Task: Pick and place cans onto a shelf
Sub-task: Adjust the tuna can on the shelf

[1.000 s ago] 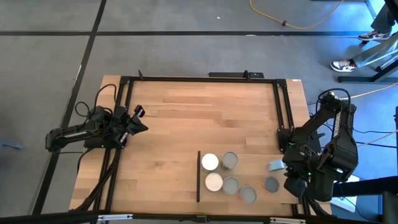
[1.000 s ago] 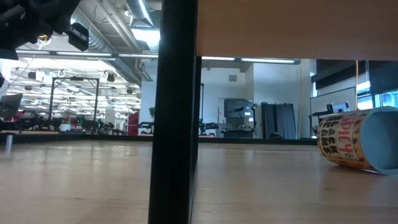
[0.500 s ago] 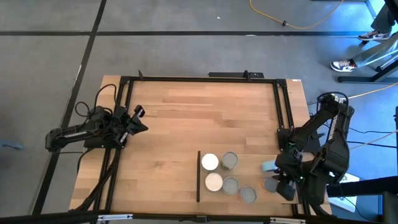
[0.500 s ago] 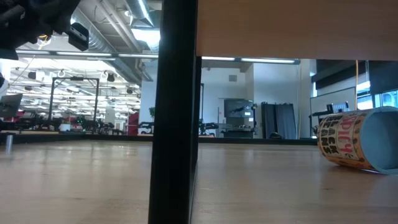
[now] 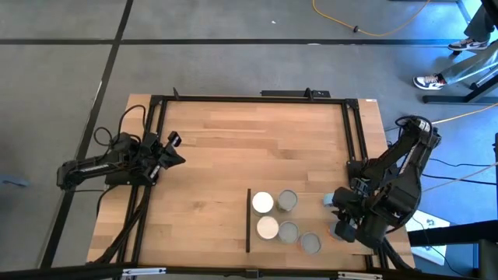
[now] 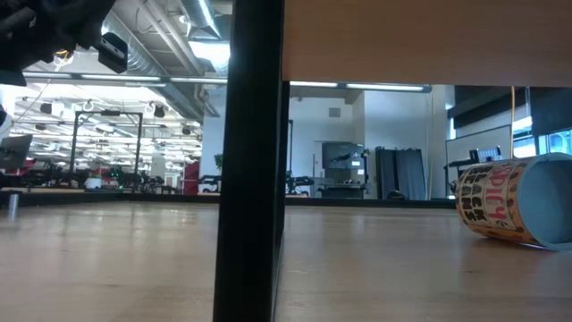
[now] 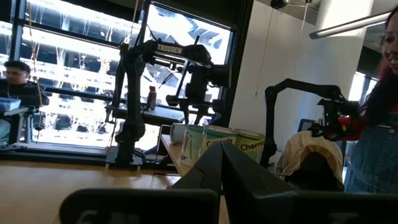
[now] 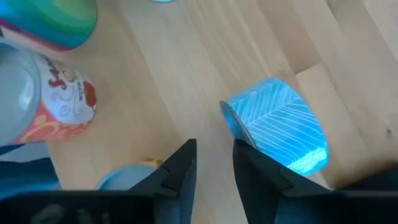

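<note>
Cans (image 5: 287, 201) counted on the shelf (image 5: 310, 215): five upright, two white-topped and three grey-topped, clustered just beside the dark strip (image 5: 249, 220). Found the shelf raised above the bench top at the front-right corner.

Spotted a sixth grey top (image 5: 340, 231) farther toward the right edge, partly hidden under the right arm. Noted a blue-striped can (image 8: 277, 127) tipped on its side near it, just ahead of the right pincer (image 8: 214, 155). Could not tell whether that one lay on the shelf board or just off it.

Right pincer seen low over that right end, fingers slightly parted, nothing between them, the blue can beside the tips rather than within the gap. Orange-labelled can (image 8: 56, 102) also seen upright close by in the right wrist view.

Left pincer (image 7: 222, 155) parked at the left edge of the bench, well apart from every can, fingers pressed together on nothing.

Seen in the low view: one labelled can (image 6: 509, 210) on its side on the wood; could not match it to the others.

Judged well along: five placed. Left to do, probably: the fallen blue can, perhaps the half-hidden grey one.
</note>
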Robot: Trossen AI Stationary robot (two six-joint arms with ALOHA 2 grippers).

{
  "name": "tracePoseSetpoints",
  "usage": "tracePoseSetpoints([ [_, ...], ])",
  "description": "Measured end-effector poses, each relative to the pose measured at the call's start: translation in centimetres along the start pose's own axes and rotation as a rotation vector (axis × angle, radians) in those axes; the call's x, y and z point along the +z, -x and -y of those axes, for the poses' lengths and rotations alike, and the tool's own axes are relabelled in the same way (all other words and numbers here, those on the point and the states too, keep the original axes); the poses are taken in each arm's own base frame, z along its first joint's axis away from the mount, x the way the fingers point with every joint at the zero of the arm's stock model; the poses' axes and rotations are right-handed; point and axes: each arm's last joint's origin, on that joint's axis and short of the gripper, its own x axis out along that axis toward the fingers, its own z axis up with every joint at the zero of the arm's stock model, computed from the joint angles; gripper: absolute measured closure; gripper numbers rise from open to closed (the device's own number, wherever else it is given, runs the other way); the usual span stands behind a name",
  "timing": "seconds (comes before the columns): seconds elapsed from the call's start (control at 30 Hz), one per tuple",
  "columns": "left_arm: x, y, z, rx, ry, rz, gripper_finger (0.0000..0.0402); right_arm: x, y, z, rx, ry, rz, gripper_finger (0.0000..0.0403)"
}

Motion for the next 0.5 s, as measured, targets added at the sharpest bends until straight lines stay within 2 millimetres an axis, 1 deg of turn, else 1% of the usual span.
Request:
tracePoseSetpoints([
  [0.27,0.0,0.0,0.0,0.0,0.0,0.0,0.0401,1.0,-0.4,0.4,-0.033,0.028,0.002,0.0296],
  [0.5,0.0,0.0,0.0,0.0,0.0,0.0,0.0401,1.3,-0.5,0.4,-0.028,0.014,0.005,0.0296],
])
